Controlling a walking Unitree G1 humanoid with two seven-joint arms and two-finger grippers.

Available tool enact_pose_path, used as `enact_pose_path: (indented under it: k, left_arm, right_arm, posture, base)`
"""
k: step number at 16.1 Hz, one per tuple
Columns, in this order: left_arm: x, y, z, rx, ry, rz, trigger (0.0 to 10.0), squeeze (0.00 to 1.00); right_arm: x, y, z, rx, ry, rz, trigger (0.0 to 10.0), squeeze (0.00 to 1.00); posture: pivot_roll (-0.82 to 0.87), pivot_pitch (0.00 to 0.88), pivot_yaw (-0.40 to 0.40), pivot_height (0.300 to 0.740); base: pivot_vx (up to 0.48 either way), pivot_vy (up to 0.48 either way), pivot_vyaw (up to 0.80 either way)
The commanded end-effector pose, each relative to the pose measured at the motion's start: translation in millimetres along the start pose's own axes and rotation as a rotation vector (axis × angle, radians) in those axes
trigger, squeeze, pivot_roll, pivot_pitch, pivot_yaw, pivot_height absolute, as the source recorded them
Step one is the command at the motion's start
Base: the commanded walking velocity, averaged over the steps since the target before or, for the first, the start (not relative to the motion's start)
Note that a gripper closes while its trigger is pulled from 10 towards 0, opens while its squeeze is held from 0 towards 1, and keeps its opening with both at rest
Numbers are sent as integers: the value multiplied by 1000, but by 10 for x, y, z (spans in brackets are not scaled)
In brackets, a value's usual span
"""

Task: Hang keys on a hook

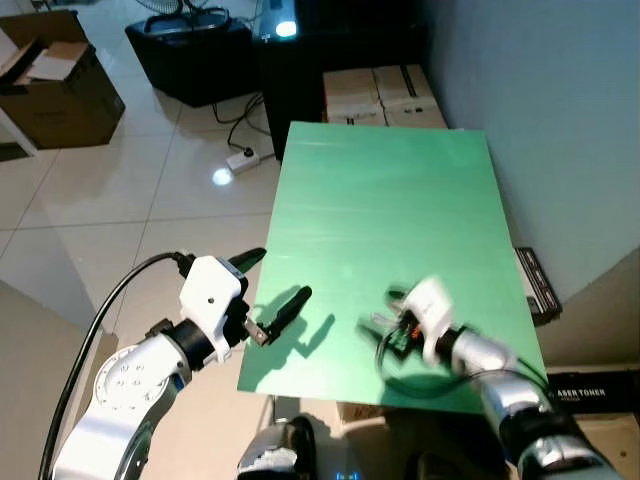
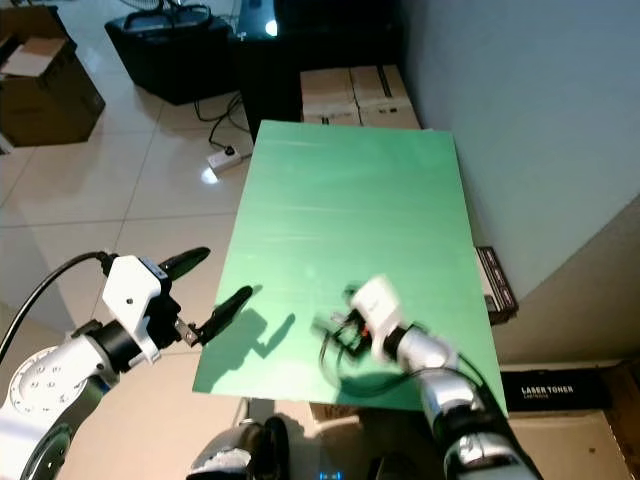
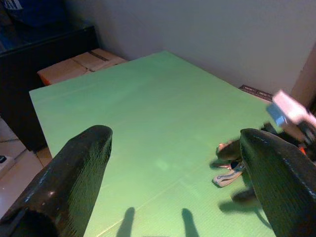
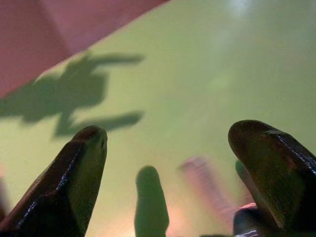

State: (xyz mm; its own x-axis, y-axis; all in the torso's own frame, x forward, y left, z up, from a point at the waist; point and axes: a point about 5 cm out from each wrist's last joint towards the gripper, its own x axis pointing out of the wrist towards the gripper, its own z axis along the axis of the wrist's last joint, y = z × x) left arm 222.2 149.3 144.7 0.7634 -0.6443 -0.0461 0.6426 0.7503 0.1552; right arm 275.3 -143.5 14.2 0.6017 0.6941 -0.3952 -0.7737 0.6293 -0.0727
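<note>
- A green table (image 1: 400,200) stands against a grey wall (image 1: 560,120) on the right, with pale floor tiles (image 1: 110,200) to its left
- The left gripper (image 1: 277,283) hangs at the table's near left edge, its two black fingers spread wide apart with nothing between them
- One left finger (image 1: 288,306) reaches over the green top; the other (image 1: 248,258) sits just off the edge, above the floor
- The fingers' shadow (image 1: 300,345) falls on the table just right of them
- The right gripper (image 1: 385,310) is low over the near part of the table, right of centre, and blurred
- In the right wrist view its two fingers (image 4: 74,173) stand apart over the green top, with a blurred pinkish streak (image 4: 205,185) on the surface between them; whether they grip anything I cannot tell
- The keys (image 3: 228,173) lie on the table near its near right side, right at the right gripper; in the left wrist view they show as a small pale and reddish cluster on the green top
- A dark loop (image 1: 385,355) hangs beneath the right gripper; whether it is cable or key ring is unclear
- Two cardboard boxes (image 1: 380,95) sit at the table's far end
- A black cabinet (image 1: 300,70) stands left of those boxes, a bright light (image 1: 285,28) on top
- A white power strip (image 1: 245,158) lies on the floor by the cabinet
- An open carton (image 1: 50,85) sits at far left
- A dark flat item (image 1: 535,285) lies on the floor right of the table, by the wall
</note>
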Motion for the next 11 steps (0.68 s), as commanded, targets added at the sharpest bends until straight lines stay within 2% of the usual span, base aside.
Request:
enact_pose_path:
  k: [1, 4, 7, 8, 10, 11]
  left_arm:
    - [-21, 25, -21, 19, 16, 15, 10000, 0]
    - [-13, 23, -23, 22, 16, 15, 10000, 0]
    - [-4, 15, -23, 23, 16, 11, 10000, 0]
    - [-11, 19, -22, 25, 17, 9, 10000, 0]
    - [-48, 14, -24, 29, 21, 2, 10000, 0]
    - [-51, 16, -23, 30, 21, 2, 10000, 0]
  right_arm:
    - [-14, 49, -88, -53, 69, 29, 10000, 0]
    - [-43, -30, -134, -165, 157, -65, 10000, 0]
    - [-66, -121, -130, -171, 175, -151, 10000, 0]
    - [-79, -146, -143, -162, 187, -185, 10000, 0]
    - [-137, -183, -104, -3, 75, -360, 10000, 0]
    - [-148, -187, -94, 30, 49, -399, 10000, 0]
  posture:
    - [135, 141, 94, 740]
    - [134, 137, 93, 740]
    - [134, 140, 97, 740]
    - [136, 137, 94, 740]
    - [133, 123, 88, 740]
    - [133, 123, 88, 740]
  base:
    - [0, 0, 0]
    - [0, 0, 0]
    - [0, 0, 0]
    - [0, 0, 0]
    - [0, 0, 0]
    - [0, 0, 0]
